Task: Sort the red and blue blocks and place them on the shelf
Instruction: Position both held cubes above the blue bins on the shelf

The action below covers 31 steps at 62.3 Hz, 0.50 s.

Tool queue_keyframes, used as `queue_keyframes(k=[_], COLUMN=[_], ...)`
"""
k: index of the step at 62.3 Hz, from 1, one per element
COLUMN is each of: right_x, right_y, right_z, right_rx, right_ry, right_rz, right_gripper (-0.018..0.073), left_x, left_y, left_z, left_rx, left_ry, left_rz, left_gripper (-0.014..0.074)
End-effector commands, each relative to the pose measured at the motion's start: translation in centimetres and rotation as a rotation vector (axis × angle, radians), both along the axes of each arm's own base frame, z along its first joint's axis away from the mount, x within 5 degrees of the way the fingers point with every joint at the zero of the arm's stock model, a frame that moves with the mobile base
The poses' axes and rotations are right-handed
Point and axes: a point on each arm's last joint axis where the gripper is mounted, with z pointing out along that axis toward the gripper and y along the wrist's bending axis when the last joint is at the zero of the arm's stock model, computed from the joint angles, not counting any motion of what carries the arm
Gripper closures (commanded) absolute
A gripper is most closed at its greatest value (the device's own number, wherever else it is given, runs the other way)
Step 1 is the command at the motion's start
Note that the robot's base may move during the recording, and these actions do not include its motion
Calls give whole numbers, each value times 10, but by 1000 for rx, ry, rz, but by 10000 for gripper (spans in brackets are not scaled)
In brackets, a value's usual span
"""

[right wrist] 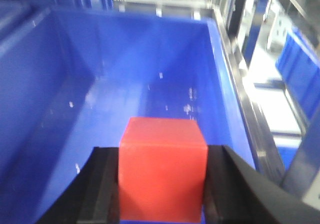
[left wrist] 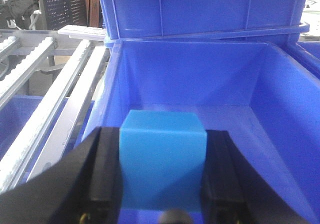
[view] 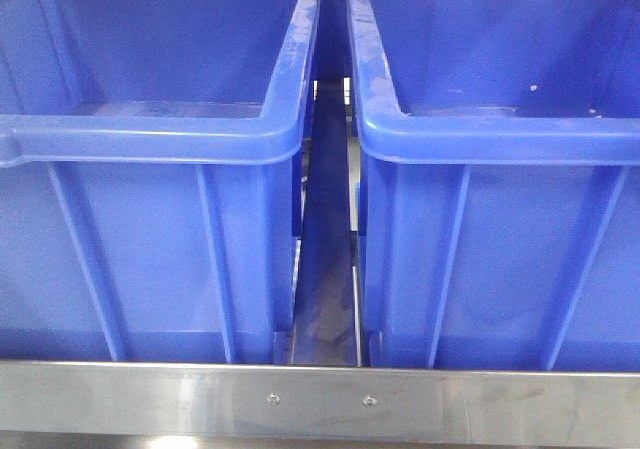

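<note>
Left pincer (left wrist: 162,151) clamps blue block (left wrist: 162,169); right pincer (right wrist: 162,164) clamps red block (right wrist: 162,176); both undersides cut off.

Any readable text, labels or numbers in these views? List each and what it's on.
"VAL": white letters on a dark object at the left wrist view's top-left corner; cropped and blurred, reading uncertain.
Nothing else: no text on the blue bins, blue block, red block or front rail.
</note>
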Motion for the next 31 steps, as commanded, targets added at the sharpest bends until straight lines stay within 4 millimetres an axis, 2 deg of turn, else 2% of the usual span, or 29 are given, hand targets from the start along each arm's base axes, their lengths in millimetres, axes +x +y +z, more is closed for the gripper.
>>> queue_keyframes(k=[1, 12, 22, 31], right_x=[0, 4, 24, 44], right_y=[1, 4, 7, 17], right_z=[16, 20, 12, 14], right_rx=[-1, 137, 178, 158], right_ry=[-102, -127, -38, 31], right_rz=[8, 33, 37, 100], right_gripper=[507, 507, 507, 507], left_x=[0, 11, 42, 72], left_y=[2, -2, -16, -33], left_z=[14, 26, 44, 48], left_rx=[-23, -19, -11, 5], left_ry=[-74, -34, 39, 99], left_rz=[25, -8, -89, -160], left_gripper=[473, 473, 473, 473])
